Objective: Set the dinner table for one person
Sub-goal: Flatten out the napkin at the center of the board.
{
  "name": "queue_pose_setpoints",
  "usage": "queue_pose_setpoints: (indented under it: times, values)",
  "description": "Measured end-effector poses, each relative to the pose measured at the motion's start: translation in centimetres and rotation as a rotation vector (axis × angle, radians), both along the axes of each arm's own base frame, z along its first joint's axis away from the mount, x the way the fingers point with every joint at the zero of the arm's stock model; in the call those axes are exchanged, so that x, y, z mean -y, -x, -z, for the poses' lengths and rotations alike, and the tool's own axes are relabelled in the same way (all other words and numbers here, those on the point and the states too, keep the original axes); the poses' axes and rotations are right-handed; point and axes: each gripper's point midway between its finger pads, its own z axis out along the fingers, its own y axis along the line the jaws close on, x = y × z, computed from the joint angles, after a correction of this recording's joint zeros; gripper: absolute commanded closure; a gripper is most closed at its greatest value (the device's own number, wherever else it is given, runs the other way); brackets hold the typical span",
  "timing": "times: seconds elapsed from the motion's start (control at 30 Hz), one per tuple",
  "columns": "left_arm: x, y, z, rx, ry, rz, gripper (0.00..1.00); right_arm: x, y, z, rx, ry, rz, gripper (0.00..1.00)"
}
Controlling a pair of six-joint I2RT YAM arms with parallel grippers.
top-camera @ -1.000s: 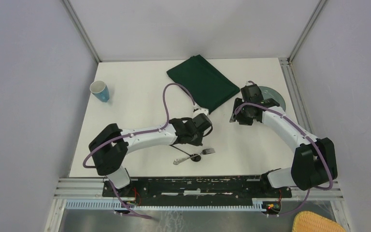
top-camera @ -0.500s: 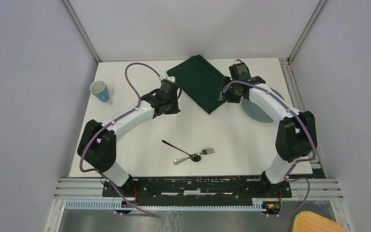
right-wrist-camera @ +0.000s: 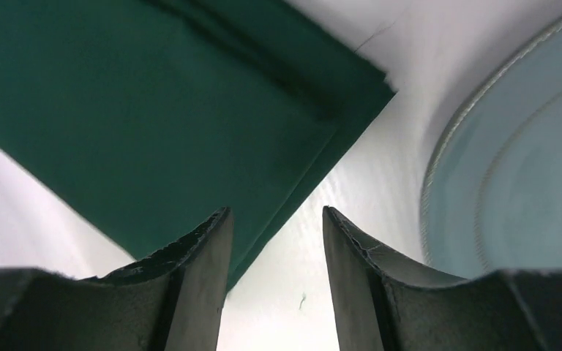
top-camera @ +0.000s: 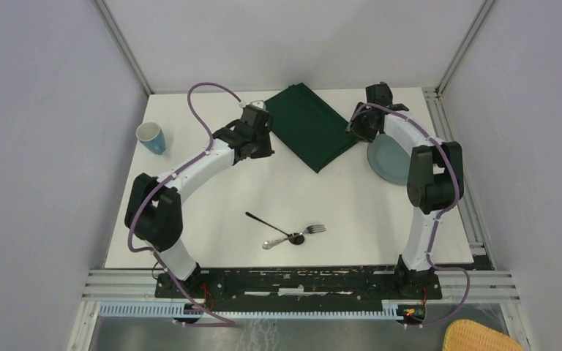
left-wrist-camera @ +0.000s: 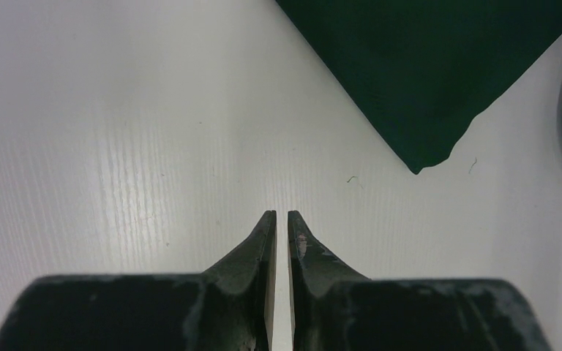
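Upper centre: the counter (top-camera: 212, 197) lies directly beneath the left end effector (left-wrist-camera: 276, 214), nearly closed and empty; the right end effector (right-wrist-camera: 276, 212) stands open over the cloth (right-wrist-camera: 117, 110) edge.

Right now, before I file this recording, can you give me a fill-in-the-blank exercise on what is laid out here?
1. The folded cloth is dark ____.
2. In the top view, the blue cup stands on the dinner table at its ____ edge.
3. The right gripper has its jaws ____, with nothing between them.
4. In the top view, the plate lies to the ____ of the cloth.

Missing words: green; left; open; right.
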Motion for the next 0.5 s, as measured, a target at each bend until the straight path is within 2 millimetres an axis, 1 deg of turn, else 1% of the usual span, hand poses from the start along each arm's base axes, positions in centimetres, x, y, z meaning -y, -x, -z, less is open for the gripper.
queue_pose_setpoints:
  times: [0.07,0.13,0.3,0.5]
  values:
    - [0.1,-0.4,0.1,-0.001,-0.001,-0.003,0.84,1.5,-1.0,0.6,-0.004,-0.002,0.035,0.46]
    - [0.1,-0.4,0.4,-0.009,-0.006,-0.002,0.84,2.0,-2.2,1.0,-0.003,-0.013,0.048,0.46]
    - [0.0,-0.3,0.9,-0.03,-0.019,-0.003,0.84,1.0,-3.8,1.9,0.003,-0.045,0.026,0.46]
    - [-0.1,-0.3,1.9,-0.052,-0.032,-0.004,0.85,0.4,-4.2,2.2,0.001,-0.055,0.012,0.46]
